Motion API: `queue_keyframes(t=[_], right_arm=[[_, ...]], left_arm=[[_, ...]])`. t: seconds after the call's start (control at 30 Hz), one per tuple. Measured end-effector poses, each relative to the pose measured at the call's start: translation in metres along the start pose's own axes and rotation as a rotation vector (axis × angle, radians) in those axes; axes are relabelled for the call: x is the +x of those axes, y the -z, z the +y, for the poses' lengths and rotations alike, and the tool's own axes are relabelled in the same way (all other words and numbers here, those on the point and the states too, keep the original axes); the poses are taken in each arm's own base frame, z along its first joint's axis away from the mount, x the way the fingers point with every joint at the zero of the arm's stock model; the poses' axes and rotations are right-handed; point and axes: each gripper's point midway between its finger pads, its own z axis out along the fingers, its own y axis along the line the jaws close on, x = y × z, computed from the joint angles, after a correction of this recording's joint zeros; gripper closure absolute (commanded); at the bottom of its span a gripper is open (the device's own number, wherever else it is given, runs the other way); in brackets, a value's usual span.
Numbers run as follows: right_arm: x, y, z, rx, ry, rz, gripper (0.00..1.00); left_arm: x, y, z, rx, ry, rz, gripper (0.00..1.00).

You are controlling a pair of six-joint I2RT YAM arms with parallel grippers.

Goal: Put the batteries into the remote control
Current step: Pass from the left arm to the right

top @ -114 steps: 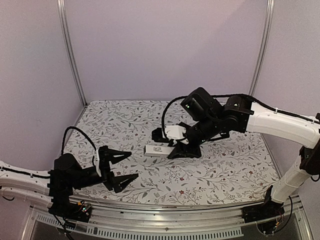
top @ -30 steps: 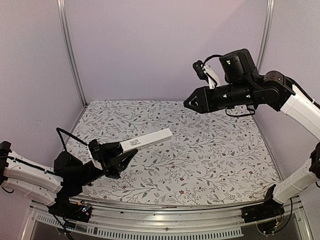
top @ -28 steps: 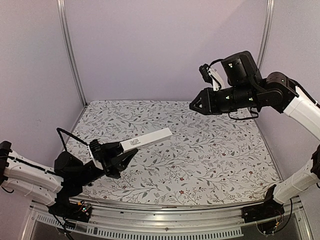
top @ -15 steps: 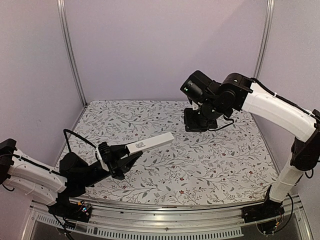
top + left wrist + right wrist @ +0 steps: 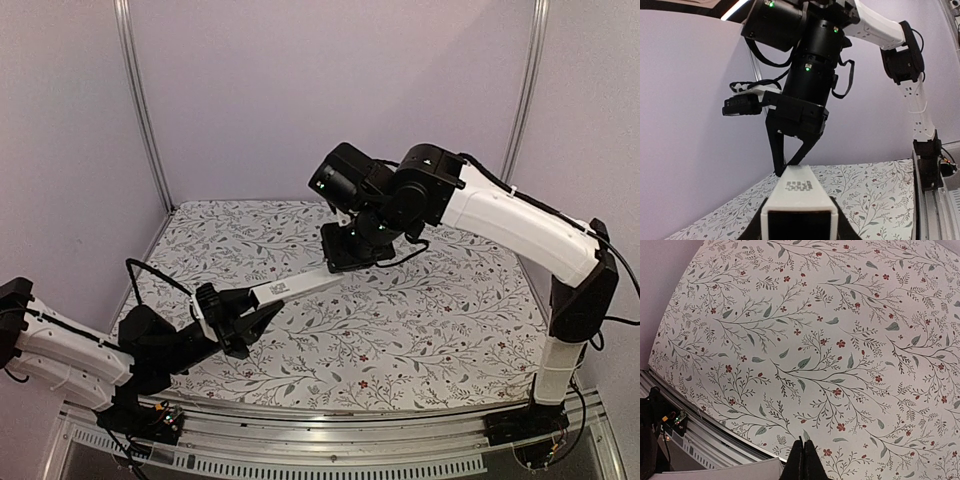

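Note:
The remote control (image 5: 298, 285) is a slim white bar with a small printed code on top. My left gripper (image 5: 248, 306) is shut on its near end and holds it above the table, slanting up toward the back right. In the left wrist view the remote control (image 5: 799, 192) runs away from the camera, with dark fingers (image 5: 752, 231) on both sides. My right gripper (image 5: 336, 266) points down at the remote's far end, jaws shut with nothing seen between them. Its closed fingertips (image 5: 785, 171) hang just past that end. The right gripper (image 5: 804, 442) shows the remote's corner (image 5: 735, 471) beside it. The batteries are out of view.
A floral cloth (image 5: 420, 310) covers the table. A metal rail (image 5: 330, 458) runs along the front edge, also seen in the right wrist view (image 5: 705, 440). Purple walls and upright frame posts (image 5: 138, 110) enclose the back and sides.
My right arm swung from high at the back right down and left to the remote's far end, and its jaws closed. The left gripper lifted the remote slightly.

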Motion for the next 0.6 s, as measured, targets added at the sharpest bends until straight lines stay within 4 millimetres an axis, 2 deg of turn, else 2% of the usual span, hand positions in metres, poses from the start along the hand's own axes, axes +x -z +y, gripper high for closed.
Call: queue_keyframes(t=[0.17,0.4,0.53,0.6], right_arm=[[-0.002,-0.012,0.005,0.036,0.044,0.003,1.0],[0.001,-0.012,0.001,0.049,0.042,-0.003,0.99],[0.016,-0.015,-0.025,0.106,0.034,0.033,0.91],[0.02,-0.013,-0.038,0.138,0.03,0.039,0.83]], left_arm=[[0.002,0.002,0.003,-0.02,0.002,0.005,1.0],[0.003,0.003,0.002,-0.018,0.002,0.01,1.0],[0.002,0.003,0.003,-0.021,0.004,0.007,1.0],[0.001,0.003,0.004,-0.025,0.009,0.006,1.0]])
